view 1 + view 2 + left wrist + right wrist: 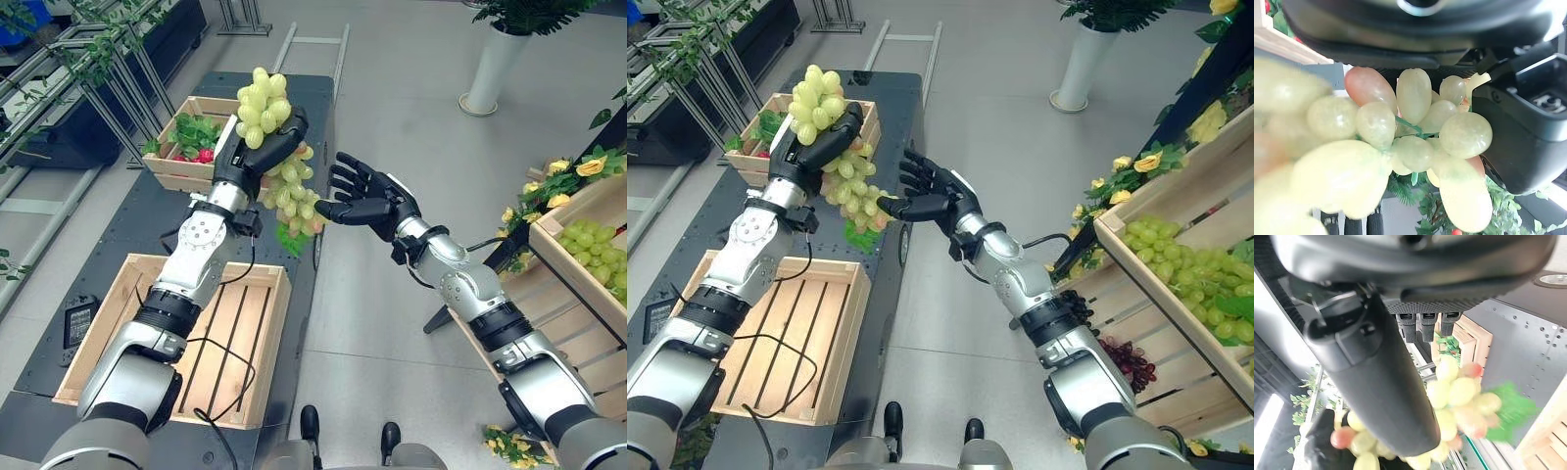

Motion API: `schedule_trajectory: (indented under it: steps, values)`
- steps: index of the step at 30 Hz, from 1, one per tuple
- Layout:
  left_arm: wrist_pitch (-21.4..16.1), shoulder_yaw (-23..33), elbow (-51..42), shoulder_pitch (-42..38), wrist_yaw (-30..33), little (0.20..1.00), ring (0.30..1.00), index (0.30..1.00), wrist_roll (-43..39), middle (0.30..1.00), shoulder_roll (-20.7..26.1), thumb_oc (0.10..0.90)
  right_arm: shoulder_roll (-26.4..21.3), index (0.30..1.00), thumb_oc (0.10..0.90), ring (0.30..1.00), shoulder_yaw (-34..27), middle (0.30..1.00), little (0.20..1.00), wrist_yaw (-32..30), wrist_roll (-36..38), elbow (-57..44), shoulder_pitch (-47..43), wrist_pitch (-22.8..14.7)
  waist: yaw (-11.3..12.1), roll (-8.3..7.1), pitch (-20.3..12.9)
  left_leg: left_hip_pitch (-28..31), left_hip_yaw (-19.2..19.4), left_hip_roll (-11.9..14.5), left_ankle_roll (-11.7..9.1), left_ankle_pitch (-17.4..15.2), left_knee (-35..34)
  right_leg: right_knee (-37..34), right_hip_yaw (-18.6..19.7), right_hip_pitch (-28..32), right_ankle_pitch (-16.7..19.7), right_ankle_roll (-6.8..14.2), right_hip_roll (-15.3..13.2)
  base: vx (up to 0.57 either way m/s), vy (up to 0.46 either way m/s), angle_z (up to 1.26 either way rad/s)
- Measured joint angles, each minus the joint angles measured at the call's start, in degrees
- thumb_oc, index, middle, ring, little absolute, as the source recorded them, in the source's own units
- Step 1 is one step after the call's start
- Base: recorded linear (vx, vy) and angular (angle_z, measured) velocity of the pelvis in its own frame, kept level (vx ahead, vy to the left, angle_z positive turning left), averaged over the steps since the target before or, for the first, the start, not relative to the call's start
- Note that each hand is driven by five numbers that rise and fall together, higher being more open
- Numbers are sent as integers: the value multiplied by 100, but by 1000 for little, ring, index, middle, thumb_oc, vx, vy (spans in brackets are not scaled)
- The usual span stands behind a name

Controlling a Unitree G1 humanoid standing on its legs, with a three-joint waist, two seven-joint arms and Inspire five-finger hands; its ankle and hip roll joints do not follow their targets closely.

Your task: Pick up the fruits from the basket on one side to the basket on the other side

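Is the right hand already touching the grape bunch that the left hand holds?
Touching. In the right eye view, the right hand has its thumb tip against the grape bunch, which the left hand grips.

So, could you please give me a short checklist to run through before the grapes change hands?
1. Left hand curled round the grape bunch: ok.
2. Bunch lifted clear of the empty crate and the far crate: ok.
3. Right hand open, fingers spread beside the bunch: ok.
4. Right thumb touching the bunch's lower part: cannot tell for sure, it looks so.
5. Right hand closed on the bunch: not ok, not yet.
6. Room in the grape crate on the robot's right: cannot tell.
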Motion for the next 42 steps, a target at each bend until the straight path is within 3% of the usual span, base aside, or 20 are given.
schedule_trajectory:
  steps: [8,28,29,30,31,42]
  values:
    - [70,-174,2,-252,-149,300,300,300,59,300,-1,400,125,900,800,900,237,900,900,187,190,11,-604,127,19,-11,-9,5,-2,-1,0,0,0,0,12,7,0,0,-1,0,0,0]
    - [269,-372,1,-344,-639,300,300,300,107,300,13,400,181,900,800,900,314,900,900,246,191,158,-634,335,27,-33,-30,12,5,-1,2,5,1,0,24,6,1,0,-4,0,0,0]
    - [283,-380,1,-344,-659,300,300,300,107,300,15,400,174,575,584,575,328,575,575,246,197,169,-634,335,26,-33,-30,11,6,-1,2,5,0,0,25,6,1,0,-4,0,0,0]
    - [284,-380,0,-344,-670,300,300,300,107,300,17,400,165,408,472,408,328,408,408,246,201,170,-634,334,26,-33,-30,12,7,0,2,5,0,0,25,6,1,0,-4,0,0,0]
    - [284,-380,-1,-345,-674,300,300,300,107,300,20,400,161,300,400,300,326,300,300,245,201,171,-634,334,26,-33,-30,13,7,0,2,5,1,0,25,6,1,0,-4,0,0,0]
    - [287,-428,-100,-423,-909,300,300,300,-38,300,6,400,196,300,400,300,422,300,300,188,453,454,-636,293,47,-34,-31,18,19,1,3,5,0,0,46,1,1,0,-6,0,0,0]
